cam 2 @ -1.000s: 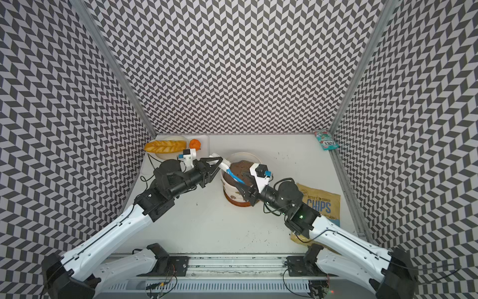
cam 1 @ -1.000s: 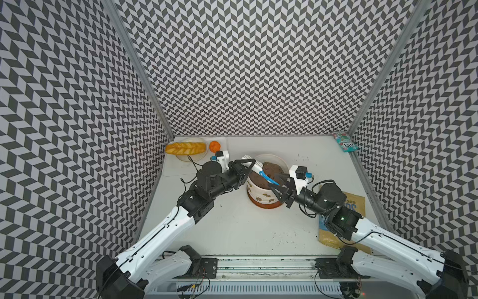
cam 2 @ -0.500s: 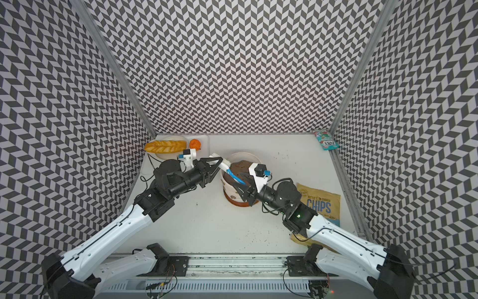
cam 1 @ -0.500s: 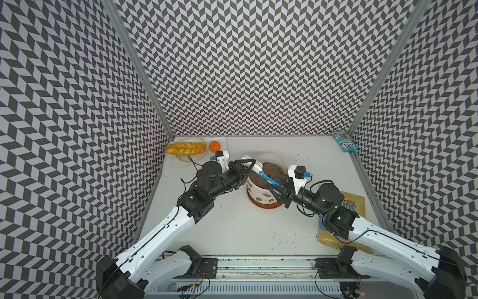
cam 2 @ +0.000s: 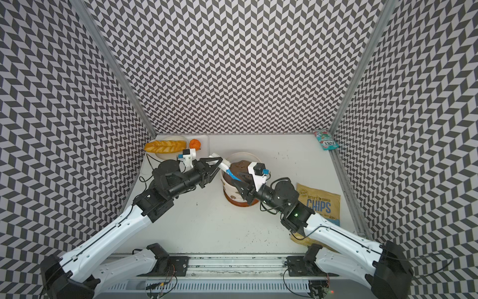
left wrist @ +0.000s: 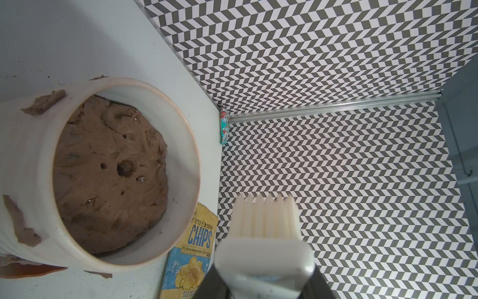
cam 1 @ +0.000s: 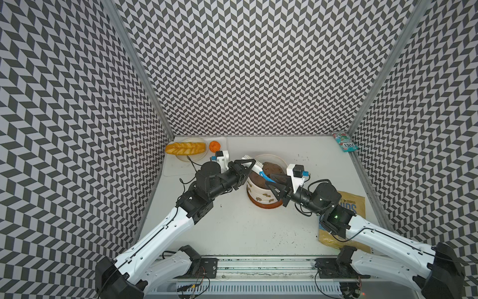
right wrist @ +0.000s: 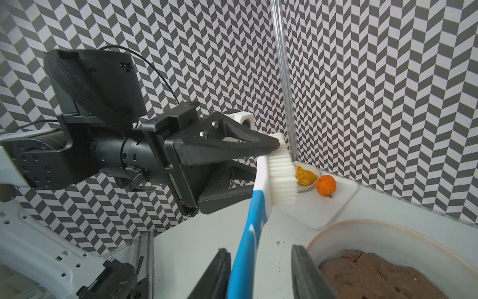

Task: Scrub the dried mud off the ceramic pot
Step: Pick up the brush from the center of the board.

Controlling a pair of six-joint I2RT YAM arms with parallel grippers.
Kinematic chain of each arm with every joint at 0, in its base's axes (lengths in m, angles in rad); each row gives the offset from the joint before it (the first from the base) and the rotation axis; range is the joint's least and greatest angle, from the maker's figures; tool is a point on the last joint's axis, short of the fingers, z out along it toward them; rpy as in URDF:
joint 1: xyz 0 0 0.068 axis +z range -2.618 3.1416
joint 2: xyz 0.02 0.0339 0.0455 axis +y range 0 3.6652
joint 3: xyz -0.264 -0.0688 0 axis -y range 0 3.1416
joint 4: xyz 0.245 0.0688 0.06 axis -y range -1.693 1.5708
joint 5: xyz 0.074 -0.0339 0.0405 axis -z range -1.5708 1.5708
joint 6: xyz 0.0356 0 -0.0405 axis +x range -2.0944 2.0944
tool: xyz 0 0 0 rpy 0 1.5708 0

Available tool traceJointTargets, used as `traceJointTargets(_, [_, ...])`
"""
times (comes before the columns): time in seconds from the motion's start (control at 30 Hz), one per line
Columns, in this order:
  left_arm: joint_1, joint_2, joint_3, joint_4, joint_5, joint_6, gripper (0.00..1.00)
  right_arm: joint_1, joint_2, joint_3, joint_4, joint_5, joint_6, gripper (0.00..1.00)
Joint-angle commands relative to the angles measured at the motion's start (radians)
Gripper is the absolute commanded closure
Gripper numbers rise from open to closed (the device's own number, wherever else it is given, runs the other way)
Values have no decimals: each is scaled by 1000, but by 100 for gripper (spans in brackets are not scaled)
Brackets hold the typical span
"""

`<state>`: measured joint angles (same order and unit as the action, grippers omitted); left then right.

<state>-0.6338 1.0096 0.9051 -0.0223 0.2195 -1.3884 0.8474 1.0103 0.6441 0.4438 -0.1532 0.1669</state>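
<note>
My left gripper [cam 1: 248, 168] pinches the brush [right wrist: 254, 207] by its bristle head, its blue handle slanting over the pot [cam 1: 258, 192] into the spread jaws of my right gripper [right wrist: 260, 248]; mud patches [left wrist: 42, 102] dot the pot's outer wall, mid-table.

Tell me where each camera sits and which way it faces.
Top views: high over the near edge of the table, facing down and back; left arm and right arm whole, left hand and right hand meeting at the brush by the ceramic pot.
Left wrist: on the left arm, looking past the bristles across the soil toward the chips bag; only dark finger edges show.
Right wrist: on the right arm, looking up the blue handle toward the left hand; its fingers flank it.
Shared: both wrist views show brush and pot.
</note>
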Motion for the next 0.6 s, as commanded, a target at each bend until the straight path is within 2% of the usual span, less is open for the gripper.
traceJointTargets(0.0, [5, -18, -2, 36, 19, 1, 73, -4, 0, 12, 57, 12, 8, 70])
traceJointTargets(0.2, [5, -17, -8, 31, 19, 8, 70, -5, -1, 13, 57, 9, -2, 91])
traceJointTargets(0.3, [6, -17, 0, 11, 8, 31, 55, -6, -9, 17, 44, 16, -15, 100])
traceJointTargets(0.4, [12, -17, 5, -17, -5, 68, 33, -23, -24, 25, 12, 11, -30, 100])
traceJointTargets(0.57, [40, 3, 70, -199, -85, 235, 20, -101, -59, 79, -156, -23, -71, 100])
